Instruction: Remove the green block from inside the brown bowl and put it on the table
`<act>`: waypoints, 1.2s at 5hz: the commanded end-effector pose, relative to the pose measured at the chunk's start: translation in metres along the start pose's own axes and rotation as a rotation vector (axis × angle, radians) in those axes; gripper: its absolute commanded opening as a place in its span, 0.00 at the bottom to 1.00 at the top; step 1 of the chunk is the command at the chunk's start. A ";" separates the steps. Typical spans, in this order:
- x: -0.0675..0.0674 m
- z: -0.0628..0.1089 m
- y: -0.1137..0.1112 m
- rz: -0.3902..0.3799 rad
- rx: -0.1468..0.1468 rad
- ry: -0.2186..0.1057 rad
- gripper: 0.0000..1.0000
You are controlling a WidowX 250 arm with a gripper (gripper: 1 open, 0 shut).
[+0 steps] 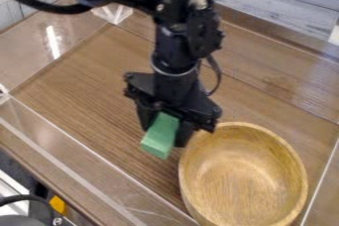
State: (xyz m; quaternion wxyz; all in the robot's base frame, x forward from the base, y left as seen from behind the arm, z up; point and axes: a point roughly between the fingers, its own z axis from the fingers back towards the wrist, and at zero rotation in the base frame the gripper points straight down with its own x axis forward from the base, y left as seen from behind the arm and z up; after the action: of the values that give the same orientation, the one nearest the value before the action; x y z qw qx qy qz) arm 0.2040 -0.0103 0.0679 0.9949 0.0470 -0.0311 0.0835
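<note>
Your gripper (pixel 167 123) points straight down, clamped on the top of the block (pixel 161 136), which hangs just left of the empty bowl (pixel 247 175), low over bare counter (pixel 86 81), so you can set it down clear of the rim.

Robotics lab setup, wood-grain table (pixel 93 86) fenced by clear acrylic walls (pixel 59 136), robot arm (pixel 179 32)

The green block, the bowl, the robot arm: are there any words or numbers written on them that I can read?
None can be read in this picture.
green block: plain green, no writing.
bowl: bare wood, no label.
pincer and the black arm above it: no letters or numbers that show.
table: wood grain only.
</note>
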 end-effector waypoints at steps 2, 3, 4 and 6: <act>0.002 -0.009 0.010 0.069 0.011 -0.013 1.00; 0.004 -0.004 0.008 -0.007 0.000 -0.025 1.00; 0.008 0.003 0.006 -0.079 -0.014 -0.041 1.00; 0.028 0.008 0.005 -0.110 -0.025 -0.059 1.00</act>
State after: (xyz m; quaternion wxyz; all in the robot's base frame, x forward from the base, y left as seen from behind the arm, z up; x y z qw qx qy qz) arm 0.2208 -0.0025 0.0697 0.9981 0.0408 -0.0387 0.0265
